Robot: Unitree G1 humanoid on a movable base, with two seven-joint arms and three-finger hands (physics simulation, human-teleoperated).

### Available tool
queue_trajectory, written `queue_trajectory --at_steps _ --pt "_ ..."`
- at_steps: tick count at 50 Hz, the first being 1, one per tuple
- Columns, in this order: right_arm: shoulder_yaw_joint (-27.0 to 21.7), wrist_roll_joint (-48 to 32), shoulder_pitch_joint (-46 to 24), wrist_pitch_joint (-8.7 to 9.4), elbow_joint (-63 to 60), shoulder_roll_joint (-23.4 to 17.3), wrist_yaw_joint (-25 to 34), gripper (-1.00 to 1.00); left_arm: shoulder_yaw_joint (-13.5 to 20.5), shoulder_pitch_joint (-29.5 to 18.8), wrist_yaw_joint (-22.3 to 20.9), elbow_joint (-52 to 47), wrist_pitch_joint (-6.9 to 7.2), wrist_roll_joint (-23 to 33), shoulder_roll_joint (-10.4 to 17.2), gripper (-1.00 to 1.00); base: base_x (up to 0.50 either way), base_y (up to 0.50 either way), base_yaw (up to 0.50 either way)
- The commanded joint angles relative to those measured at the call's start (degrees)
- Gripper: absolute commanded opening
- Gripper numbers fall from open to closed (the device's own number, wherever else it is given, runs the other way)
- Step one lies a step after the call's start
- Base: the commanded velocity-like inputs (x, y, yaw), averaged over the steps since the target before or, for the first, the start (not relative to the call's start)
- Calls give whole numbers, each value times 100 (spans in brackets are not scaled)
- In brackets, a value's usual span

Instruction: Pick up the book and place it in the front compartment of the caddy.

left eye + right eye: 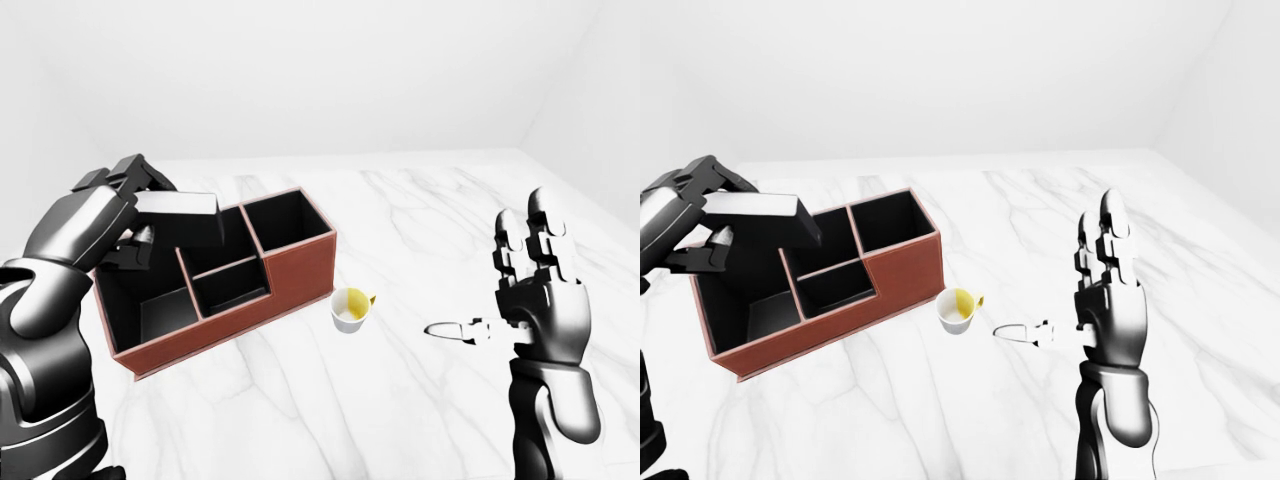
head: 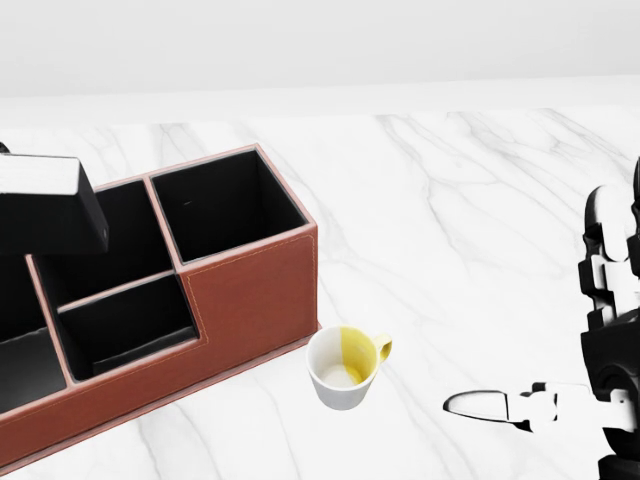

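Observation:
A dark book with white page edges [image 1: 186, 216] hangs tilted above the left compartments of the caddy, and my left hand [image 1: 143, 214] is shut on its left end. The caddy [image 1: 293, 268] is a brown leather box with several black-lined compartments, standing on the white marble top. In the head view the book [image 2: 48, 205] hovers over the caddy's upper-left cell, and the caddy's wall [image 2: 252, 292] faces me. My right hand [image 1: 1070, 285] is raised at the right, open, fingers upright, thumb out to the left, holding nothing.
A white mug with a yellow patch and handle [image 2: 344, 368] stands just right of the caddy's lower corner, between the caddy and my right hand's thumb. The marble top [image 1: 420, 215] runs to a white wall at the top of the views.

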Motion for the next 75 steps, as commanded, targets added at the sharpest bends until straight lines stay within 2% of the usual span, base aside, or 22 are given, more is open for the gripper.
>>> queue_trajectory --at_steps 1,2,3,5,15,20,23,26,28,30,33,34,48,59,75 --pt "42 -41 77 0 -360 48 -27 100 -54 -129 244 259 0 -180 -38 -100 0 0 0" --pt "30 -41 85 0 -389 51 -23 100 -85 -104 343 339 0 -183 -73 -100 0 0 0" --pt "20 -38 87 0 -399 55 -16 100 -125 -256 178 290 0 -126 40 -100 0 0 0" --pt "3 -42 76 0 -374 56 -10 100 -166 -359 102 295 0 -96 87 -100 0 0 0" --pt "26 -64 84 0 -273 67 7 100 -306 -277 279 430 0 -37 -51 -100 0 0 0" --pt "12 -62 81 0 -246 61 16 100 -242 -343 252 464 0 -71 -48 -100 0 0 0" --pt "-10 -33 74 0 -300 59 16 100 -240 -304 607 775 0 -112 -82 -100 0 0 0" --pt "-67 -3 84 0 -352 51 43 100 -261 -234 711 875 0 -153 -106 -100 0 0 0" --pt "-123 18 91 0 -374 48 67 100 -244 -6 991 1001 0 -235 -263 -100 0 0 0" --pt "-160 32 87 0 -395 50 74 100 -248 -24 1019 1045 0 -256 -262 -100 0 0 0" --pt "-144 8 63 0 -384 58 71 100 -296 -271 800 983 0 -193 -101 -100 0 0 0" --pt "-121 -6 49 0 -386 58 63 100 -281 -141 1012 1094 0 -247 -203 -100 0 0 0" --pt "-60 -39 16 0 -315 43 54 100 -342 -166 1396 1292 0 -331 -263 -100 0 0 0" --pt "-75 -49 70 0 -147 46 90 100 -408 -218 1504 1258 0 -331 -298 -100 0 0 0" --pt "-148 -26 80 0 -98 43 109 100 -614 -561 1576 1283 0 -262 -348 -100 0 0 0"
